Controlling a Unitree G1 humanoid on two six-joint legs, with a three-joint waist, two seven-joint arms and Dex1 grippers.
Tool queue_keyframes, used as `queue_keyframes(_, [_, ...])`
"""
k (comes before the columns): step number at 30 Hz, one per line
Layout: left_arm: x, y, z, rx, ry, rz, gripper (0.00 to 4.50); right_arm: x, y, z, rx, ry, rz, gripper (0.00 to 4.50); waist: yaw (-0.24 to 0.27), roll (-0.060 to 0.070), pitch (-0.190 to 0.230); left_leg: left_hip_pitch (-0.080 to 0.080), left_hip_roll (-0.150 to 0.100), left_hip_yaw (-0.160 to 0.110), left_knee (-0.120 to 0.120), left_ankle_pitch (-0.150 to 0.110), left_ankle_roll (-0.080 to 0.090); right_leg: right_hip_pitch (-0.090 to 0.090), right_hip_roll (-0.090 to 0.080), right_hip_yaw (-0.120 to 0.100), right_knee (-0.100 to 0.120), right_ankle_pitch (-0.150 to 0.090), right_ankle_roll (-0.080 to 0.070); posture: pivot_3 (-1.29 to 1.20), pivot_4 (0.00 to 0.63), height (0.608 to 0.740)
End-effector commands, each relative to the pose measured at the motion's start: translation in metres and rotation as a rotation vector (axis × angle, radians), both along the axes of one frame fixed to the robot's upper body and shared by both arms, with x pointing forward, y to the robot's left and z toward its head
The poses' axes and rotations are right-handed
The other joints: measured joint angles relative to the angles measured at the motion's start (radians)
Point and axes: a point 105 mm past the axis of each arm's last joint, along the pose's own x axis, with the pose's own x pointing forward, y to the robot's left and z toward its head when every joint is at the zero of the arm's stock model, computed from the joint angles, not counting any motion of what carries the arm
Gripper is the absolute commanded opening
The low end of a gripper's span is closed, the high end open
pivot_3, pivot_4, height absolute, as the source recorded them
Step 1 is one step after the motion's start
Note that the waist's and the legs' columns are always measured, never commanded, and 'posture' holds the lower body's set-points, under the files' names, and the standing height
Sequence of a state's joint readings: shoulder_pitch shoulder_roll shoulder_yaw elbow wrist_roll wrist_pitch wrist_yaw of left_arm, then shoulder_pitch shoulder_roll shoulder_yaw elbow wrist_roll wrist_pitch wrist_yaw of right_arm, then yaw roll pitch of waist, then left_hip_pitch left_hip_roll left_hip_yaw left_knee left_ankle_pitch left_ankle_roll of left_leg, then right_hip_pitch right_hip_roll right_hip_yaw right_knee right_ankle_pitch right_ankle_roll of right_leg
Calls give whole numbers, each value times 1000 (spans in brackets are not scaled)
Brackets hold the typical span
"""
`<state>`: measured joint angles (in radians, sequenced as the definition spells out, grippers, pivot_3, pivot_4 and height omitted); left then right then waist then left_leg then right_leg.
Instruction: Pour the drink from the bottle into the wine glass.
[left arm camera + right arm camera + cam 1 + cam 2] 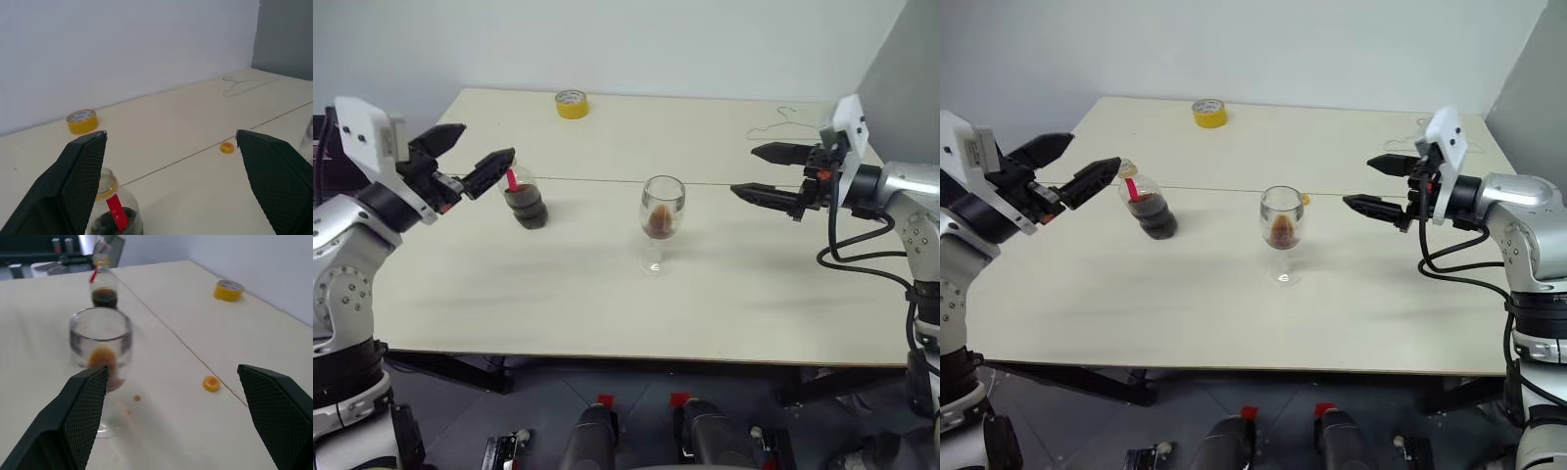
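Observation:
The bottle (525,203) stands upright on the left half of the table, with dark drink in its lower part, a red strip and a yellow rim at the neck. My left gripper (484,142) hovers open just left of and above the bottle's top, holding nothing. The wine glass (662,221) stands mid-table with a little brown drink (103,363) in its bowl. To the right of the glass, well apart from it, my right gripper (746,170) is open and empty, pointing toward it.
A small yellow cap (211,383) lies on the table (607,304) just behind and to the right of the glass. A yellow tape roll (572,103) sits at the far edge, a wire hanger (781,125) at the far right. A few brown drops (137,398) mark the tabletop by the glass.

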<state>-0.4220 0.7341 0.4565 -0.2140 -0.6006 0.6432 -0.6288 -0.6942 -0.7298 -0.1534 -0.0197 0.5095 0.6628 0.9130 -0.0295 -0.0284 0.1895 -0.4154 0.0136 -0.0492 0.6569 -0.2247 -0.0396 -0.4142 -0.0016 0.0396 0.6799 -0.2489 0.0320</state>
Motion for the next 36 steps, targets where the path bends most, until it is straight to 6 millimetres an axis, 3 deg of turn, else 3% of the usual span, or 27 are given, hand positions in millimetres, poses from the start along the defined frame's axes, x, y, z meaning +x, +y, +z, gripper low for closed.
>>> queue_keyframes(1, [3,0,-10,-55,-24,73,4461,0,-23,3,166,-44,-171,4500,1,0,0,0,0,0,0,0,0,0,0,0,0,0,0,0,150,740])
queue_keyframes(6, [7,-5,-49,-96,11,182,4461,-3,-40,-35,303,-40,-420,4500,1,0,0,0,0,0,0,0,0,1,-1,2,0,0,0,0,150,740])
queue_keyframes(12, [4,-10,-93,-116,31,309,4461,-8,-50,-88,339,-41,-692,4500,-1,1,0,2,-1,1,0,0,0,1,0,2,0,1,1,0,150,740])
queue_keyframes(17, [-17,-6,-126,-71,98,329,4461,-26,-56,-118,257,-18,-731,4500,-1,1,0,6,0,3,-1,0,0,4,1,4,0,0,0,0,150,740])
queue_keyframes(22, [-43,31,-132,2,145,371,4461,-42,-81,-113,191,5,-684,4500,-2,1,0,13,0,8,-11,1,1,5,-1,7,-1,-4,-7,0,150,740])
queue_keyframes(26, [-53,47,-127,29,153,379,4461,-46,-98,-106,161,16,-669,4500,-2,1,0,16,2,8,-12,1,1,7,-1,6,-2,-5,-9,0,150,740])
queue_keyframes(31, [-54,48,-126,19,156,387,4461,-46,-102,-108,150,28,-663,4500,-1,1,0,15,3,8,-12,1,1,8,-1,7,-5,-6,-9,0,150,740])
queue_keyframes(36, [-52,35,-129,-16,159,373,4461,-45,-87,-118,177,49,-649,4500,-1,1,0,15,2,9,-13,1,1,8,-1,7,-5,-6,-9,0,150,740])
